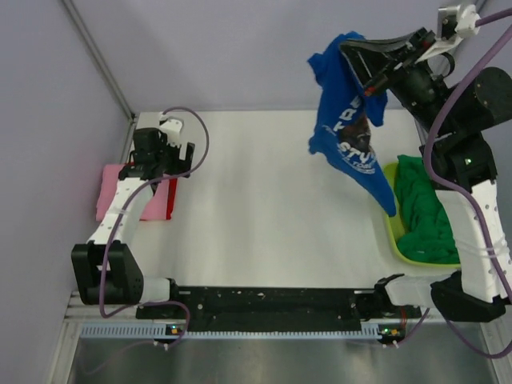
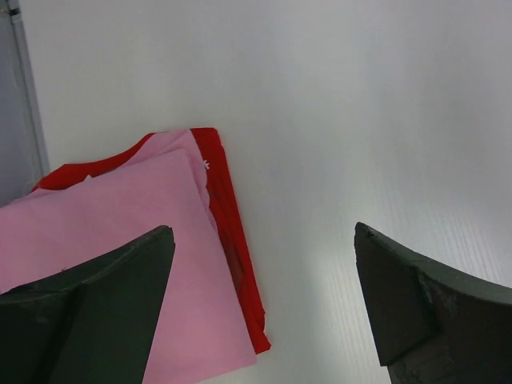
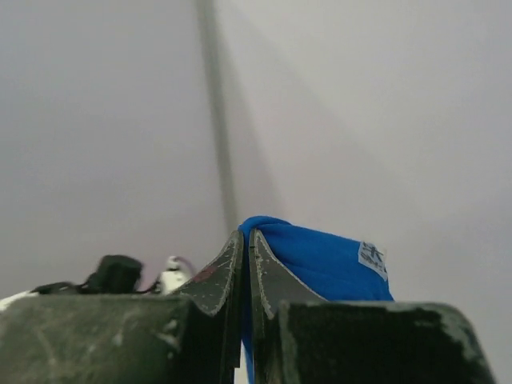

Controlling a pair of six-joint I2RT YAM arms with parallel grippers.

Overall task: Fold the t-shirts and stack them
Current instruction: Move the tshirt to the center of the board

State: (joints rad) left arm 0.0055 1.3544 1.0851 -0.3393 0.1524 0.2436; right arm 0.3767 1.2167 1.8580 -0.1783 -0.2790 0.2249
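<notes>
My right gripper (image 1: 349, 44) is shut on the royal-blue t-shirt (image 1: 346, 128) with white lettering and holds it high, so it hangs down over the table's right side with its lower tip at the basket. In the right wrist view the blue cloth (image 3: 320, 260) is pinched between my shut fingers (image 3: 244, 240). Green t-shirts (image 1: 424, 204) lie bunched in the lime-green basket (image 1: 394, 226). A folded pink t-shirt (image 1: 116, 192) lies on a red one (image 1: 170, 200) at the left edge. My left gripper (image 1: 178, 152) is open and empty above them, with the pink t-shirt (image 2: 120, 240) below it in the left wrist view.
The white table (image 1: 256, 208) lies between the pile and the basket. Grey walls stand at the back and left. A metal frame post (image 1: 100, 56) runs up the back left corner. The arm bases sit on a black rail (image 1: 264, 302) at the near edge.
</notes>
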